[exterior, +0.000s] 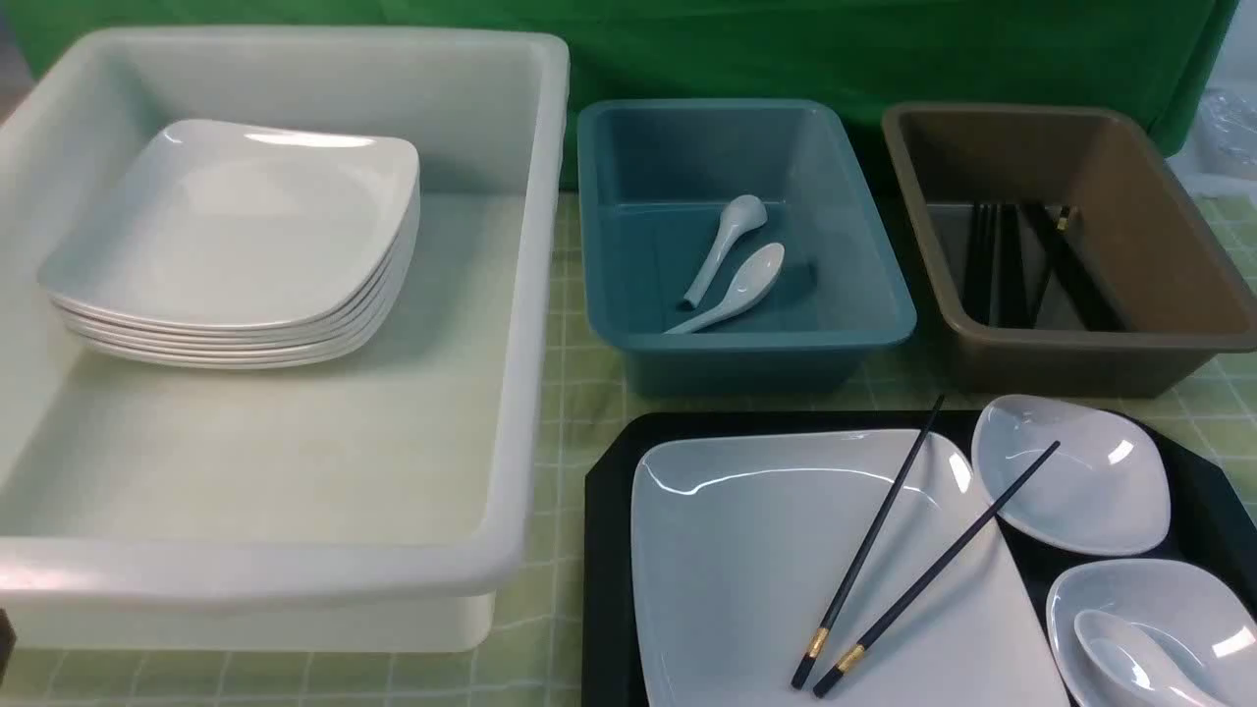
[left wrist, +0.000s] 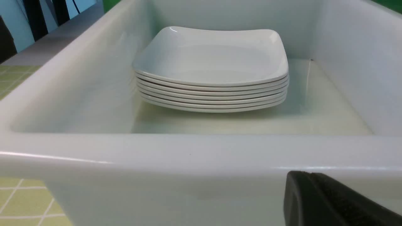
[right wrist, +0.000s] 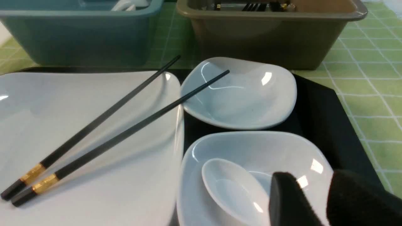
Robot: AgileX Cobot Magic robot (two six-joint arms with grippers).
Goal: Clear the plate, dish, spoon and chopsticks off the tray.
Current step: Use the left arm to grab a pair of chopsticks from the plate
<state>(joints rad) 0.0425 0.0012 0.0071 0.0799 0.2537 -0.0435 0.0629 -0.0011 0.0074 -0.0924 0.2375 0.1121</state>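
The black tray (exterior: 609,511) at the near right carries the large white plate (exterior: 746,570). The two black chopsticks (exterior: 938,570) lie slanted across it, tips reaching the far small dish (exterior: 1080,481). In the near dish (exterior: 1178,609) rests the white spoon (exterior: 1120,653). In the right wrist view my right gripper (right wrist: 312,177) hovers open over that near dish (right wrist: 251,147), beside the spoon's bowl (right wrist: 232,188); the handle is hidden behind a finger. My left gripper (left wrist: 306,179) is shut and empty, just outside the near wall of a white bin (left wrist: 188,157). Neither gripper shows in the front view.
The big white bin (exterior: 520,344) on the left holds a stack of several plates (exterior: 236,236). Behind the tray, a teal bin (exterior: 884,295) holds two spoons (exterior: 732,260) and a brown bin (exterior: 1159,245) holds black chopsticks (exterior: 992,265). A green checked cloth covers the table.
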